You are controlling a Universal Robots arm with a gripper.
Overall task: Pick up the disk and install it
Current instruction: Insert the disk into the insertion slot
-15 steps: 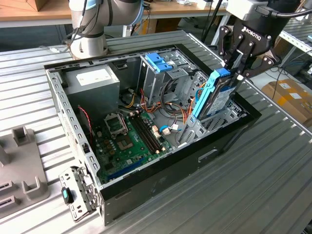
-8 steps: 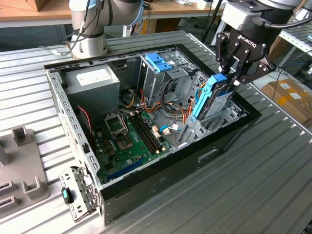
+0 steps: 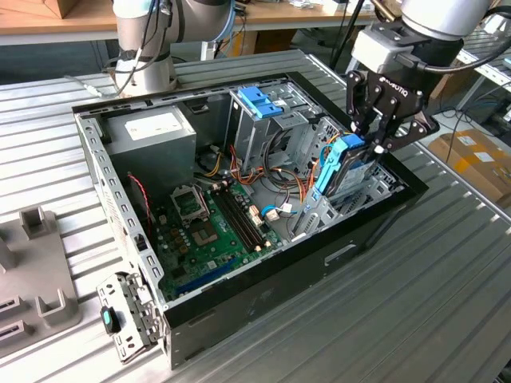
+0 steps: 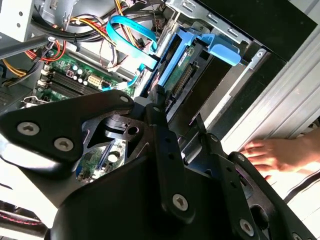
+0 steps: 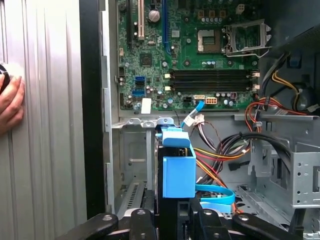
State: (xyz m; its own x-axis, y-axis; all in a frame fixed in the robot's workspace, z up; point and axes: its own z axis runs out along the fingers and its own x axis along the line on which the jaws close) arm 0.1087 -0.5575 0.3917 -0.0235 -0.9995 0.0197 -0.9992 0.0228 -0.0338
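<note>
The disk (image 3: pixel 345 167), a grey drive in light blue rails, stands on edge in the drive bay at the exterior view's right end of the open computer case (image 3: pixel 263 299). My gripper (image 3: pixel 370 142) is above it, shut on its upper end. In the first wrist view the disk's blue rail (image 5: pixel 178 167) rises from between the black fingers (image 5: pixel 141 220), just over the metal bay. In the second wrist view the disk (image 4: pixel 182 62) sits beyond the fingertips (image 4: pixel 158 102), partly down in the bay, with its blue tab (image 4: pixel 222 50) sticking out.
A person's hand (image 4: pixel 272 152) rests on the ribbed table beside the case's outer wall. Inside the case are the motherboard (image 3: pixel 209 227), loose cables (image 3: pixel 275 179), a grey box with a white sticker (image 3: pixel 152 128) and a blue bracket (image 3: pixel 259 100). A grey fixture (image 3: pixel 32 267) lies at the exterior view's left.
</note>
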